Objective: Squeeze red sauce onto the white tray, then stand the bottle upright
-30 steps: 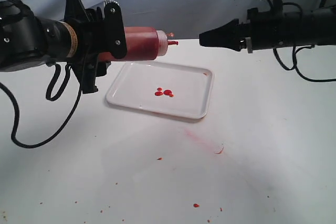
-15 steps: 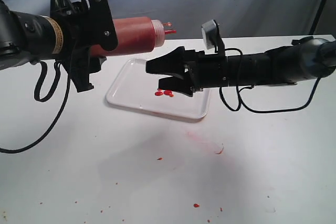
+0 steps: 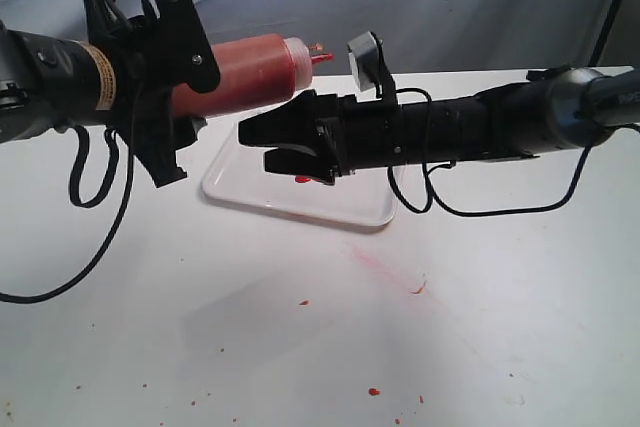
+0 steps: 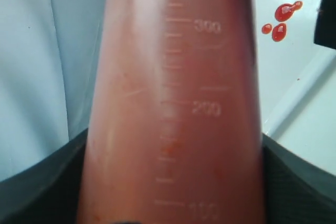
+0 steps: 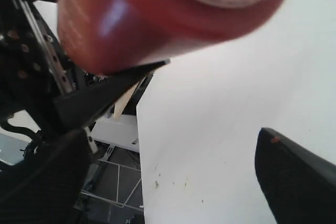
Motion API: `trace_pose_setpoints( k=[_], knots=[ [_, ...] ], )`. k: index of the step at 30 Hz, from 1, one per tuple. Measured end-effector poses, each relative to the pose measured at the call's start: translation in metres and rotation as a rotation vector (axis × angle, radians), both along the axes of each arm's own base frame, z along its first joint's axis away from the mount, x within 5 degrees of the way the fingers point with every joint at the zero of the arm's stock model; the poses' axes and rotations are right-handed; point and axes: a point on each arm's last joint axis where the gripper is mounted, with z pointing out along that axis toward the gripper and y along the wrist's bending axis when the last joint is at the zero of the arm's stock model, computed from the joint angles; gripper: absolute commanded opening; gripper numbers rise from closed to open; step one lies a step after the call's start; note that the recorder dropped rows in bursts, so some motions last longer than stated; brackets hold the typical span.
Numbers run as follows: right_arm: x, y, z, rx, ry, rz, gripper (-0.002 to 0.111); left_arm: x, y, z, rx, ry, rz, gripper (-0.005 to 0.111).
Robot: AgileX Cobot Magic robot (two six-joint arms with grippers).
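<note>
Reaching further across than a second ago, the right gripper [image 3: 255, 145] hovers empty, jaws parted, over the shallow glossy white plastic tray [image 3: 350, 215] and its red sauce blobs [image 4: 283, 13]. Behind it, the left gripper [image 3: 190, 112] clamps the translucent orange-red squeeze bottle [image 3: 250, 67] sideways in mid-air. A clumsy handover pinch could squirt sauce or drop it.

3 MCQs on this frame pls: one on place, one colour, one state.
1. Where is the bottle?
A) upright on the table
B) in the air, in the left gripper
C) lying on the table
2. What colour is the tray?
A) blue
B) black
C) white
3. How are the right gripper jaws?
A) open
B) shut on the bottle
C) shut, empty

B: the bottle is clamped sideways, off the table.
C: the tray is glossy white under the red sauce.
A: the fingers stand apart, gripping nothing.
</note>
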Motion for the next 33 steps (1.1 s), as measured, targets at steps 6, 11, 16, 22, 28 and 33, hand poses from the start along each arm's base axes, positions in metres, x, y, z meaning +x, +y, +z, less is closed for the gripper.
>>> trace_pose_setpoints(
  k=[6,11,16,22,28,33],
  knots=[
    [-0.003,-0.001,0.025,0.023,-0.055,-0.003,0.075,-0.008,-0.002,-0.013,-0.084,0.026,-0.016,0.0],
    [-0.004,-0.001,0.03,0.022,-0.066,0.002,0.075,-0.012,-0.007,-0.016,-0.197,0.028,-0.029,0.0],
    [-0.004,-0.002,0.031,0.026,-0.042,-0.005,0.075,-0.013,-0.01,-0.016,-0.275,0.031,-0.028,0.0],
    [-0.002,-0.002,0.03,0.017,-0.04,-0.02,0.075,-0.013,-0.01,-0.016,-0.295,0.037,-0.018,0.0],
    [0.003,-0.003,0.027,-0.038,-0.115,-0.067,0.075,-0.016,-0.01,-0.02,-0.309,0.05,-0.02,0.0],
    [0.003,-0.004,0.025,-0.064,-0.239,-0.048,0.075,-0.023,-0.009,-0.03,-0.354,0.077,-0.025,0.0]
  ],
)
